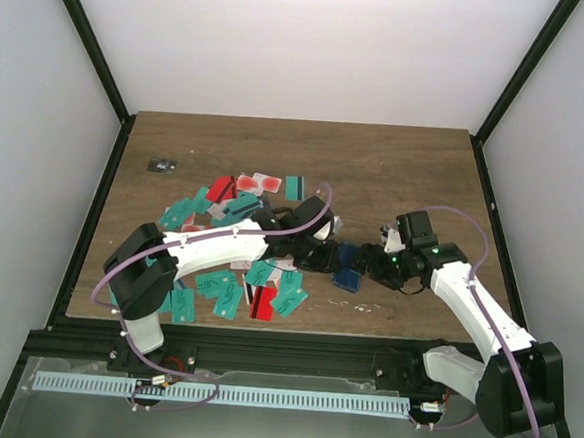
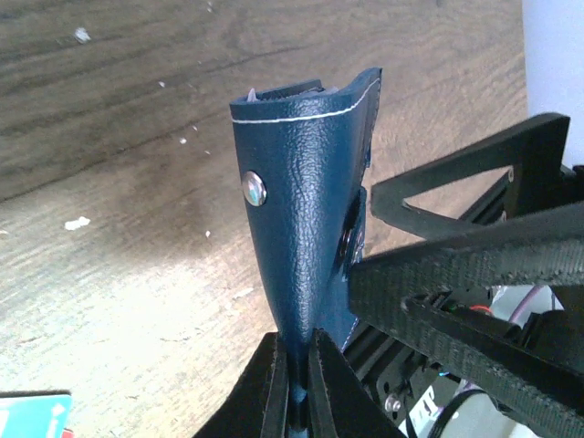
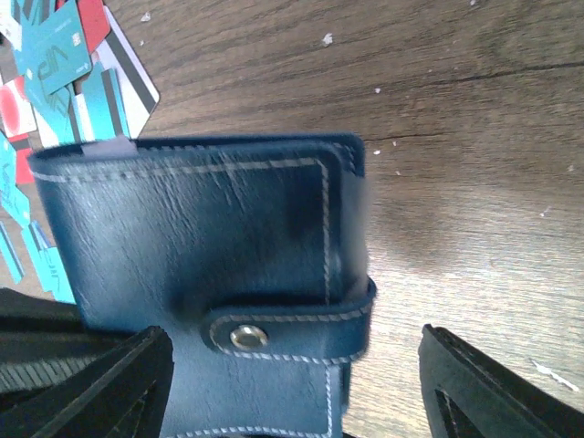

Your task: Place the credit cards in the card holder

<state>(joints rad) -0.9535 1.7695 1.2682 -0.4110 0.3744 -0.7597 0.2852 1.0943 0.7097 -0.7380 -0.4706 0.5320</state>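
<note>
The card holder (image 2: 306,210) is a navy folding case with white stitching, and it stands on edge above the wood. My left gripper (image 2: 297,356) is shut on its lower edge. In the right wrist view the card holder (image 3: 201,237) is closed, its clasp tab (image 3: 292,328) snapped across the front. My right gripper (image 3: 297,388) is open, its fingers on either side of the holder's lower part, with a gap at the right finger (image 3: 493,388). From above, both grippers meet at the card holder (image 1: 348,276). The credit cards (image 1: 235,205), teal, red and white, lie scattered to the left.
More cards (image 1: 256,299) lie near the table's front edge under my left arm (image 1: 210,248). A tiny black-grey object (image 1: 161,166) sits at the far left. Black frame rails border the table (image 1: 406,167). One teal card (image 2: 36,415) shows low in the left wrist view.
</note>
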